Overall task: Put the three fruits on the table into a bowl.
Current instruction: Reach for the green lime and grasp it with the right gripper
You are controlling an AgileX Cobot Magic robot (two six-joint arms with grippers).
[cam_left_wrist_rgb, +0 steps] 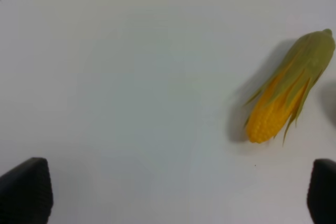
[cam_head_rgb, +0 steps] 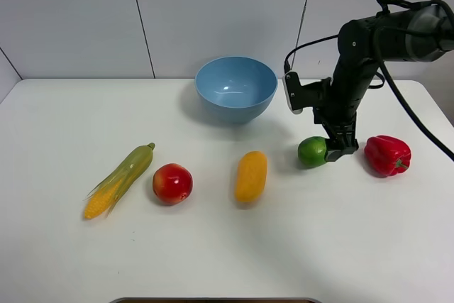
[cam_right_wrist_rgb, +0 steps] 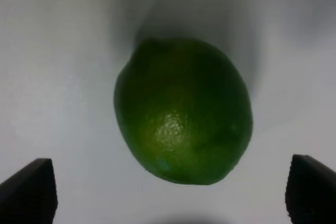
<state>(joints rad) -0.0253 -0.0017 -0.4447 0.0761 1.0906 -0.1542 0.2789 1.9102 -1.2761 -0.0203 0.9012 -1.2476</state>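
Green and glossy, the lime (cam_head_rgb: 312,151) sits on the white table (cam_head_rgb: 213,260) in the high view, between the mango-like fruit (cam_head_rgb: 251,176) and the red bell pepper (cam_head_rgb: 387,155). The right gripper (cam_head_rgb: 335,149) is lowered just beside it. The blue bowl (cam_head_rgb: 235,108) stands behind with no fruit in it, and the apple (cam_head_rgb: 172,183) lies further left near the corn cob (cam_head_rgb: 120,180). No brand, label or writing is readable. In the left wrist view the left gripper (cam_left_wrist_rgb: 173,198) is spread wide over bare tabletop with nothing between its tips and the corn cob (cam_left_wrist_rgb: 289,93) off to one side. In the right wrist view the lime (cam_right_wrist_rgb: 184,111) lies between the parted fingertips (cam_right_wrist_rgb: 29,190) of the right gripper (cam_right_wrist_rgb: 170,200), and neither tip touches it. It is probably light and firm, with a slick rind, so it could roll or squirt out. A centred pinch across its widest middle looks safest.
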